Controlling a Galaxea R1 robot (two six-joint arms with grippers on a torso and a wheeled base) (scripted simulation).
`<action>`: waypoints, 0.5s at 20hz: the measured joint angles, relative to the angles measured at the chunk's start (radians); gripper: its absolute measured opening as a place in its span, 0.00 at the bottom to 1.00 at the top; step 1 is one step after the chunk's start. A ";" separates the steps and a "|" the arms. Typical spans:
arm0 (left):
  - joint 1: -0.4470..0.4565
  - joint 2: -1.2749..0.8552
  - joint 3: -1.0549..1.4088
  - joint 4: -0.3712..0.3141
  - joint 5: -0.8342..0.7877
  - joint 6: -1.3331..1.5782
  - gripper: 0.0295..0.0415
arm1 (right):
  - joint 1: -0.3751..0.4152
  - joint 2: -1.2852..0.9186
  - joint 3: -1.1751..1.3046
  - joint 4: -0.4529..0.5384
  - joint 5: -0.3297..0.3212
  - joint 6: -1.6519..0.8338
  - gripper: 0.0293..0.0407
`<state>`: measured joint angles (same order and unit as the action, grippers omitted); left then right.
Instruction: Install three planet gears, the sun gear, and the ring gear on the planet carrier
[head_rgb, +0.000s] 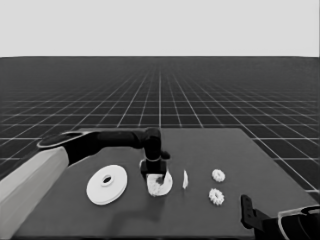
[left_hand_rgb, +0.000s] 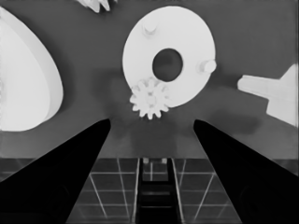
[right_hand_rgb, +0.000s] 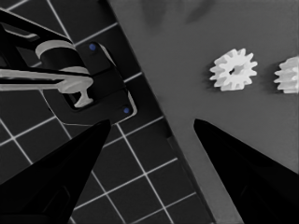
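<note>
Our open left hand (left_hand_rgb: 152, 122) is hovering over the seated planet gear (left_hand_rgb: 149, 98) on the smaller round part (head_rgb: 160, 184); careless lifting risks unseating it. Right hand (right_hand_rgb: 152, 122) is waiting open.

One gear (left_hand_rgb: 150, 98) apparently on smaller round part (left_hand_rgb: 187, 37)

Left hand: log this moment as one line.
left hand open over smaller round part | one gear on it | three gears loose | right hand parked
</note>
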<state>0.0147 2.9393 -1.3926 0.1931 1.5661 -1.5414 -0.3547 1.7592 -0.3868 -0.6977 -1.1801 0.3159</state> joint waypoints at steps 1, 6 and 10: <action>-0.001 0.000 0.000 -0.001 0.000 0.000 0.75 | 0.000 0.000 0.000 0.000 0.000 0.000 0.81; -0.049 0.010 -0.508 -0.069 -0.073 0.491 0.75 | 0.000 0.000 0.000 0.000 0.000 0.000 0.81; -0.049 0.046 -0.621 -0.078 -0.079 0.571 0.75 | 0.000 0.000 0.000 0.000 0.000 0.000 0.81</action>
<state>-0.0347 2.9854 -2.0140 0.1151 1.4868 -0.9707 -0.3547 1.7592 -0.3868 -0.6977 -1.1801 0.3159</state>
